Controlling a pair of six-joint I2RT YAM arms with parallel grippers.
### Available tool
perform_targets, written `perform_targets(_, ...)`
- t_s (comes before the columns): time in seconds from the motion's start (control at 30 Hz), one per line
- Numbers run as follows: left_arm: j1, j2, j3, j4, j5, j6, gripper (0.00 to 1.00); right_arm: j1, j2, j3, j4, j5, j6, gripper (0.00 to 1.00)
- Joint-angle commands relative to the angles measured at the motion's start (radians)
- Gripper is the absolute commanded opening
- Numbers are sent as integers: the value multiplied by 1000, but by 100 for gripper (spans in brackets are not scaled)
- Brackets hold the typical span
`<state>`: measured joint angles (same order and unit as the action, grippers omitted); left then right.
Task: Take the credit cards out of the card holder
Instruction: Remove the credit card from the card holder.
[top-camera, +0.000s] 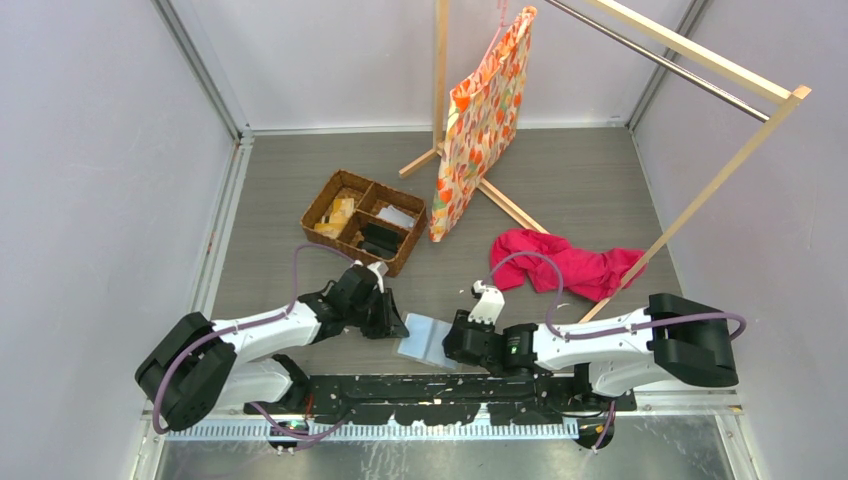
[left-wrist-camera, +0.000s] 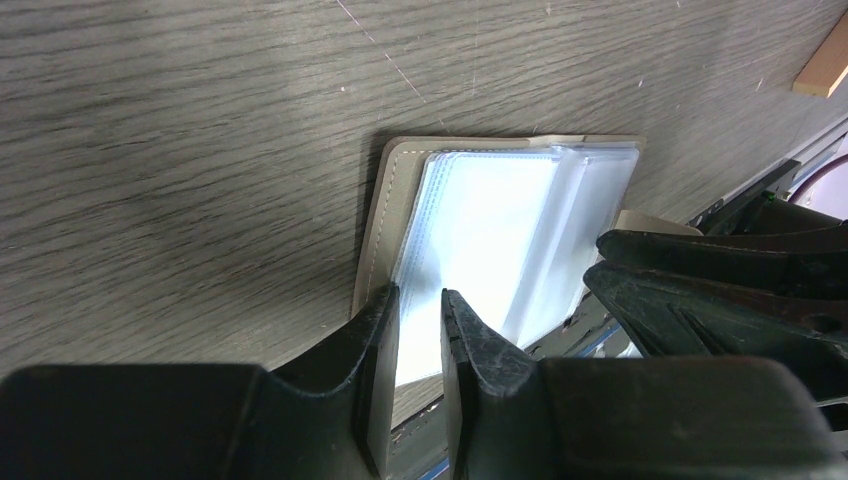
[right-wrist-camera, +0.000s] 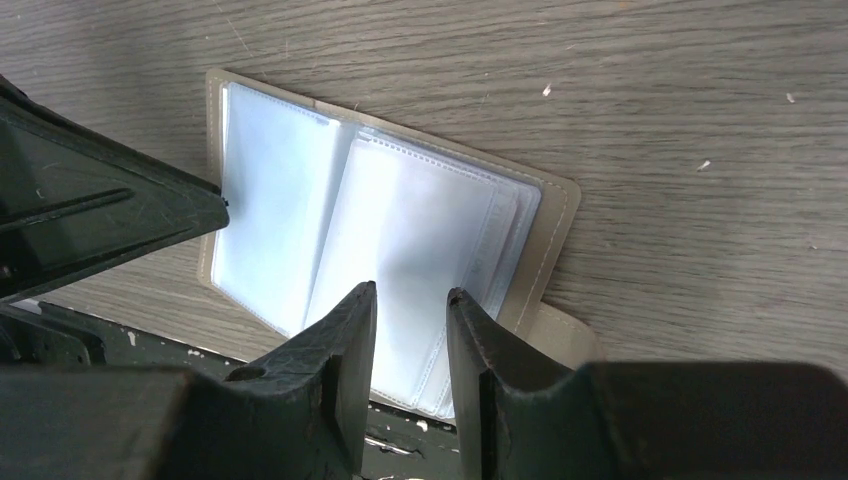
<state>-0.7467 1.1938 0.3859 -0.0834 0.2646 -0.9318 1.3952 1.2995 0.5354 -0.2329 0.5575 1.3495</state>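
The card holder (top-camera: 425, 340) lies open and flat on the table (top-camera: 560, 170), close to its near edge, with the clear sleeves facing up. Whether cards sit in them cannot be told.

The left gripper (left-wrist-camera: 418, 312) is at the holder's left edge with its fingers narrowly apart. A strip of sleeve shows between them, and it is unclear whether they pinch it or only touch it. The right gripper (right-wrist-camera: 412, 300) is at the holder's right half, with its fingers slightly apart over the fanned sleeves and clamping nothing visible.

Bare table stretches beyond the holder. Farther off are a wicker basket (top-camera: 318, 205) at far left, a red cloth (top-camera: 575, 262) at right, and a patterned bag (top-camera: 482, 120) hanging from a wooden rack (top-camera: 700, 200).
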Motion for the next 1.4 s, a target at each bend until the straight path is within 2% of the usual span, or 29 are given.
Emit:
perform_targets(0.0,-5,2,-22,-29,-35,16,24,8,5,-1,48,2,3,38)
perform_targets(0.17,-6,-8,-25,-34,-38,16,24,7,46,1,82,6,-11,38)
perform_targets(0.37,-5,-33,-19,-55,-45,11,23,-4,81,54,117,-12,-109,38)
perform_targets(0.53,-4,-162,71,-250,-84,38,23,-16,123,100,149,-37,-167,38)
perform_targets(0.67,18,-306,116,-360,-111,39,26,-43,146,98,217,-84,-206,38)
perform_targets(0.83,62,-395,153,-480,-140,34,26,-92,166,114,309,-173,-267,38)
perform_targets(1.0,70,-499,193,-605,-269,-8,26,-152,206,179,342,-281,-286,36)
perform_targets(1.1,72,-567,185,-627,-312,-33,27,-153,170,196,332,-296,-307,36)
perform_targets(1.2,73,-598,165,-581,-275,-27,29,-154,70,136,339,-261,-287,37)
perform_targets(1.37,73,-508,135,-484,-163,-3,29,-157,-67,2,282,-187,-170,37)
